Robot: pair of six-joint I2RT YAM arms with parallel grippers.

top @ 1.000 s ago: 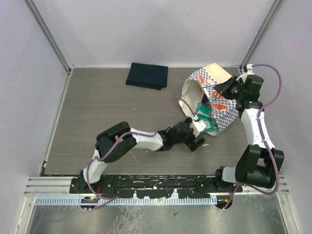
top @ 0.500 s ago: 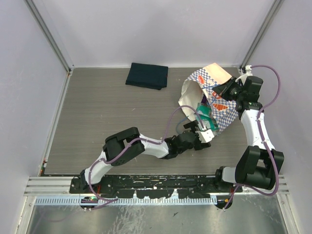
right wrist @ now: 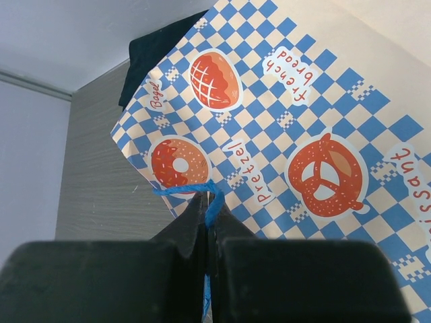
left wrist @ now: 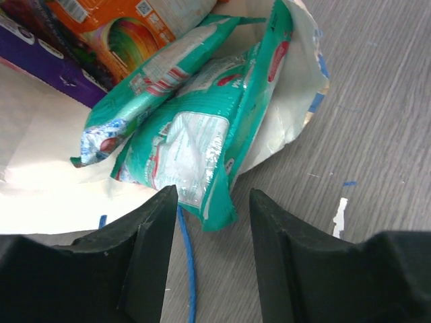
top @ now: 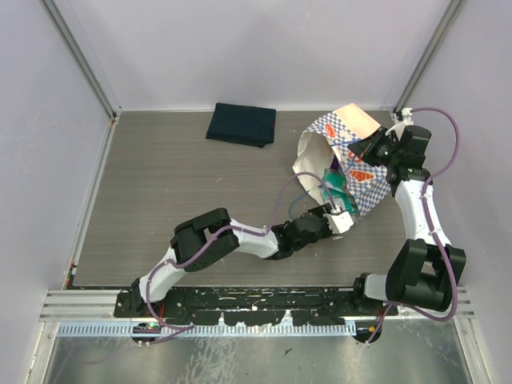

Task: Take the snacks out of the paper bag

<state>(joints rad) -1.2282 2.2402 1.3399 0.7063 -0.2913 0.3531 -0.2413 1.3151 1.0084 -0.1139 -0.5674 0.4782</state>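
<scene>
On grey wood-grain table (top: 176, 184), right rear: blue-and-white checkered paper bag (top: 352, 140), tipped on its side, cream-lined mouth facing left. Inside at mouth: two glossy teal snack pouches (left wrist: 202, 134), overlapping. Deeper in: orange pouch (left wrist: 114, 20) and purple pouch (left wrist: 40, 60), both cut off by frame edge. Total count not readable. Left gripper (left wrist: 212, 195) part-spread, astride lower teal pouch corner, not pinching. Right gripper (right wrist: 210, 202) clenched on thin blue cord handle (right wrist: 182, 190).

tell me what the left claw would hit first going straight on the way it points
Most likely the nearer teal pouch: its lower corner sits inside the left claw, at the paper bag mouth.
</scene>
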